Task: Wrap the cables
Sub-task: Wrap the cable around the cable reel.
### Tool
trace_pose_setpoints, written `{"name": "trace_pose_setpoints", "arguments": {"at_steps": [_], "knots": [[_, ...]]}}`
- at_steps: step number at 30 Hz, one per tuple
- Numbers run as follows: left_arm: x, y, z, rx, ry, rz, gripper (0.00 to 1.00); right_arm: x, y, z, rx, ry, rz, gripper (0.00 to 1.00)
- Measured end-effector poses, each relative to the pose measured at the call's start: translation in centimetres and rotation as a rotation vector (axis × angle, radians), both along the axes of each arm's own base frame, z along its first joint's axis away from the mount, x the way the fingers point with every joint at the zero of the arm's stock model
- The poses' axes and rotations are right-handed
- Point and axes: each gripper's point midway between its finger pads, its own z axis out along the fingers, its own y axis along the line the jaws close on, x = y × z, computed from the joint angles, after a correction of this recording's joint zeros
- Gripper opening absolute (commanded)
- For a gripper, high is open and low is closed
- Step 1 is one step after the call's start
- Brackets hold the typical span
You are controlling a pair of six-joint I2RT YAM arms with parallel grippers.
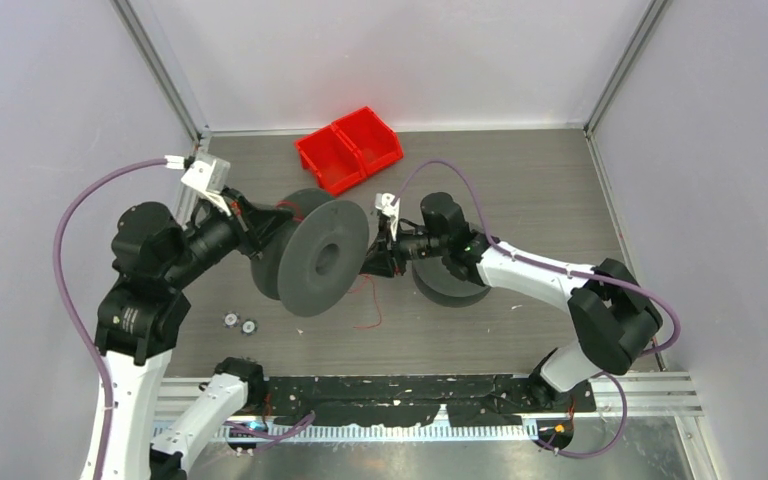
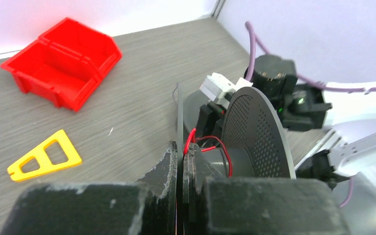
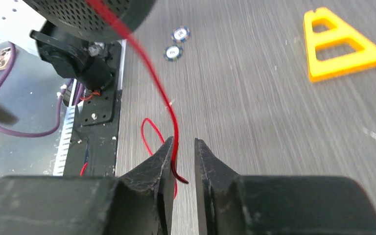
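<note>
the left fingers [image 2: 172,156] are pressed together on the thin rim of the big dark grey perforated plastic disc spool [image 1: 315,260], probably to steady it on edge above the grey wood-grain worktop [image 1: 560,180] for winding. the thin red thread-like cable [image 3: 169,110] droops from the spool in a slack curl, passing through the narrow gap of the right fingers [image 3: 162,159], which stand slightly apart, not pinching it.

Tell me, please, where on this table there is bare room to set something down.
Bare wood lies at the far right, between the red bins and the right wall, and along the front, right of the poker chips. The middle is crowded: upright spool, flat spool, loose red wire.
</note>
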Motion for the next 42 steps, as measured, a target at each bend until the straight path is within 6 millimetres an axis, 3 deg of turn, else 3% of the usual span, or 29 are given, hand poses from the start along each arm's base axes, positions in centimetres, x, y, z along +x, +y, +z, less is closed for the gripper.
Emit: {"name": "trace_pose_setpoints", "arguments": {"at_steps": [7,10,18,23,29,33,42], "knots": [[-0.3,-0.8,3.3,-0.147,-0.052,-0.014,0.0,-1.7,2.7,4.2,0.214,-0.078,0.051,0.38],[-0.4,-0.9,3.8,-0.181,-0.053,-0.011,0.0,-2.4,3.7,5.0,0.277,-0.09,0.071,0.44],[0.3,-0.2,4.5,-0.204,-0.072,0.051,0.0,-3.3,4.4,2.6,0.299,-0.053,0.084,0.5],[0.7,0.4,5.0,-0.204,-0.089,0.086,0.0,-4.0,3.8,1.0,0.291,-0.014,0.08,0.5],[1.2,1.1,5.0,-0.19,-0.103,0.135,0.0,-4.3,3.6,1.1,0.309,-0.004,0.081,0.56],[1.3,1.5,5.0,-0.18,-0.115,0.156,0.0,-4.6,3.5,0.6,0.304,0.013,0.086,0.54],[1.6,2.5,4.9,-0.15,-0.124,0.213,0.0,-4.5,3.3,-1.6,0.268,0.05,0.077,0.58]]}}
